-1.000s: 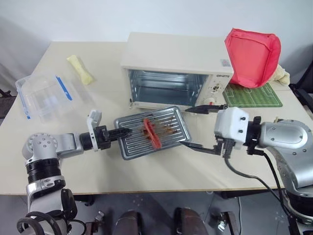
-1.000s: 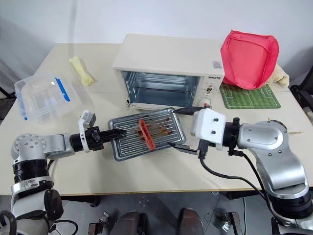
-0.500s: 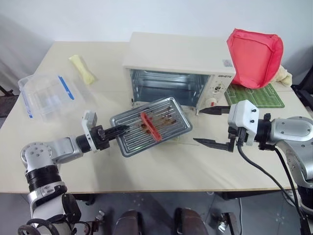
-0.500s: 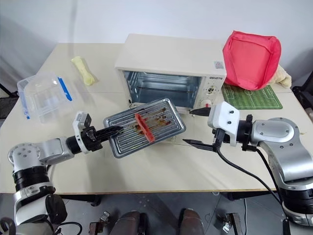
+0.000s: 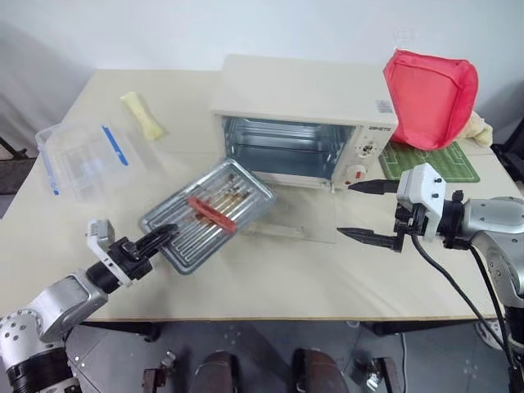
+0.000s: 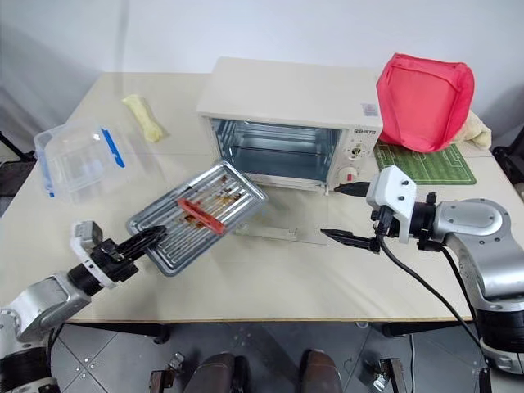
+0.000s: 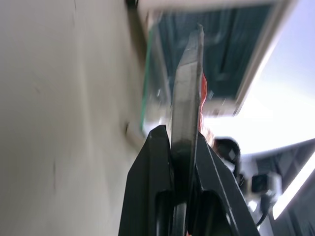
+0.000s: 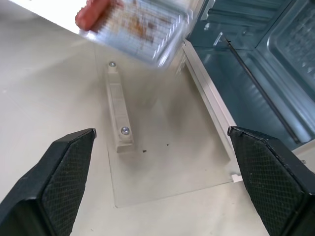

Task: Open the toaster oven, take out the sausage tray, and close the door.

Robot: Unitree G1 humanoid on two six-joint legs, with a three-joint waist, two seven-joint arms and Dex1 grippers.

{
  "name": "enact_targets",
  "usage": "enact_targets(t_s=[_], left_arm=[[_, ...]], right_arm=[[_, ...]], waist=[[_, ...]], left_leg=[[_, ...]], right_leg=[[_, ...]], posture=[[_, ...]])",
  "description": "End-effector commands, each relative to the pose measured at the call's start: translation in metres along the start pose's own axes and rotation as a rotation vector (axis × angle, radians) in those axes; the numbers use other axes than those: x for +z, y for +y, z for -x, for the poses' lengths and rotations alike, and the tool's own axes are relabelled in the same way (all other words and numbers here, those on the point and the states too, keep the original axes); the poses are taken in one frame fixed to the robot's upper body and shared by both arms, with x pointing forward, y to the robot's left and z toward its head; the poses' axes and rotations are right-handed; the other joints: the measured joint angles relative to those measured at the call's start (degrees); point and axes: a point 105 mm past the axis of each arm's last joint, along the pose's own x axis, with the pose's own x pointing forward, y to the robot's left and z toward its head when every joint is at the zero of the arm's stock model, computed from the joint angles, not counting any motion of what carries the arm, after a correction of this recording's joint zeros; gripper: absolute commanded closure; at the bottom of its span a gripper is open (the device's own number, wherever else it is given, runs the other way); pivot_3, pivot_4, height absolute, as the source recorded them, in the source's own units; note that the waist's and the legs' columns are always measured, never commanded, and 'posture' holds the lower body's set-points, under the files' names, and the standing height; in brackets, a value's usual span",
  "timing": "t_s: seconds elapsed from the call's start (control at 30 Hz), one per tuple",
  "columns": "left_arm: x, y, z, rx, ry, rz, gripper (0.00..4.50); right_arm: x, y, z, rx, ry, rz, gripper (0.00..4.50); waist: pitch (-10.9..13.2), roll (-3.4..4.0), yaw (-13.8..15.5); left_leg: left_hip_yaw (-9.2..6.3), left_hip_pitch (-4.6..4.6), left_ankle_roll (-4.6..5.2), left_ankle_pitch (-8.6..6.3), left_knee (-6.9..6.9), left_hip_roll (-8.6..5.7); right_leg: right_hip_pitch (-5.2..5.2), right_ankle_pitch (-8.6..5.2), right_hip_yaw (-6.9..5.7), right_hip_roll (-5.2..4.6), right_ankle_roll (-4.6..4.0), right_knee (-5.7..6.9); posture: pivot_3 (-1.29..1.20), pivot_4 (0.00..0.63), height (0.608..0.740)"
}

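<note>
The cream toaster oven (image 5: 303, 90) stands at the back of the table with its cavity showing. Its glass door (image 5: 299, 223) lies flat on the tabletop, and the bar handle (image 8: 118, 105) points toward me. My left gripper (image 5: 160, 237) is shut on the near corner of the silver sausage tray (image 5: 221, 201). The tray hangs tilted above the table, left of the door, with the red sausage (image 5: 211, 213) across its ridges. In the left wrist view the tray's edge (image 7: 187, 98) runs between the fingers. My right gripper (image 5: 348, 210) stands open to the right of the door, holding nothing.
A clear plastic box with blue clips (image 5: 86, 155) sits at the left of the table, with a yellow packet (image 5: 143, 116) behind it. A red bag (image 5: 430, 94) and a green mat (image 5: 426, 160) lie right of the oven.
My left gripper has carried the tray left and toward the table's near edge, off the open door. My right gripper has drawn away to the right, still open.
</note>
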Motion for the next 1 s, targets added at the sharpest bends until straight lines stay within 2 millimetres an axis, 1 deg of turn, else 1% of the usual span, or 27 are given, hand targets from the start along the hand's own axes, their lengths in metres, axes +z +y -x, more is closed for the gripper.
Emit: enact_targets(t_s=[0.03,0.13,0.23,0.3,0.37,0.53,0.63,0.77,0.83,0.93,1.0], left_arm=[[0.005,-0.013,0.017,-0.056,-0.111,-0.03,4.5],[0.005,-0.013,0.032,-0.048,-0.199,-0.036,4.5],[0.0,-0.011,0.04,-0.03,-0.24,-0.038,4.5],[-0.002,-0.009,0.05,-0.02,-0.296,-0.033,4.5],[-0.003,-0.007,0.06,-0.004,-0.351,-0.025,4.5],[-0.004,-0.004,0.072,0.022,-0.436,-0.008,4.5],[0.001,-0.001,0.083,0.041,-0.504,0.0,4.5],[0.01,0.002,0.089,0.045,-0.562,0.009,4.5],[0.015,0.003,0.09,0.043,-0.581,0.016,4.5],[0.021,0.005,0.091,0.043,-0.602,0.023,4.5],[0.027,0.006,0.094,0.041,-0.624,0.027,4.5]], right_arm=[[-0.004,-0.002,0.01,0.008,-0.008,-0.028,0.02],[-0.015,-0.005,0.014,0.007,0.01,-0.056,0.02],[-0.021,-0.009,0.017,0.005,0.018,-0.069,0.02],[-0.024,-0.01,0.02,0.022,0.009,-0.088,0.02],[-0.019,-0.011,0.021,0.048,-0.068,-0.136,0.02],[-0.016,-0.012,0.022,0.095,-0.173,-0.183,0.02],[-0.009,-0.016,0.023,0.103,-0.273,-0.213,0.02],[-0.016,-0.016,0.02,0.114,-0.278,-0.212,0.02],[-0.025,-0.013,0.018,0.128,-0.244,-0.225,0.02],[-0.046,-0.007,0.019,0.146,-0.136,-0.252,0.02],[-0.057,-0.011,0.023,0.102,-0.095,-0.269,0.38]], waist=[[0.0,0.0,-0.1],[0.0,0.0,-0.4],[0.0,0.0,-0.5],[0.0,0.0,-0.5],[0.0,0.0,-0.5],[0.0,0.0,-0.4],[0.0,0.0,-0.4],[0.0,0.0,-0.4],[0.0,0.0,-0.4],[0.0,0.0,-0.4],[0.0,0.0,-0.4]], left_leg=[[0.03,0.01,0.02,-0.01,0.0,-0.01],[0.1,0.0,0.04,-0.02,-0.03,-0.02],[0.13,0.0,0.04,-0.02,-0.03,0.01],[0.14,0.02,0.04,-0.02,-0.03,0.0],[0.2,0.02,0.07,-0.03,-0.03,0.0],[0.26,0.03,0.1,-0.05,-0.03,0.05],[0.31,0.03,0.12,-0.05,-0.02,0.04],[0.33,0.02,0.14,-0.07,-0.02,0.04],[0.34,0.03,0.13,-0.07,-0.02,0.04],[0.36,0.02,0.14,-0.07,-0.02,0.04],[0.36,0.03,0.14,-0.07,-0.02,0.04]], right_leg=[[0.0,0.0,0.03,0.0,0.0,-0.01],[0.0,0.0,0.06,0.0,0.0,-0.09],[-0.02,-0.01,0.07,0.03,-0.01,-0.11],[0.0,-0.01,0.1,0.03,-0.01,-0.12],[0.01,-0.01,0.16,0.03,-0.01,-0.2],[0.01,-0.02,0.2,0.06,-0.05,-0.25],[0.01,-0.03,0.26,0.06,-0.05,-0.3],[0.0,-0.03,0.28,0.06,-0.05,-0.31],[0.0,-0.03,0.27,0.06,-0.05,-0.31],[0.0,-0.03,0.28,0.06,-0.05,-0.31],[0.0,-0.03,0.28,0.06,-0.05,-0.3]], posture=[[0.0,0.15,0.74],[0.0,0.15,0.74],[0.0,0.15,0.74],[0.0,0.15,0.74],[0.0,0.15,0.74],[0.0,0.15,0.74],[0.0,0.15,0.74],[0.0,0.15,0.74],[0.0,0.15,0.74],[0.0,0.15,0.74],[0.0,0.15,0.74]])
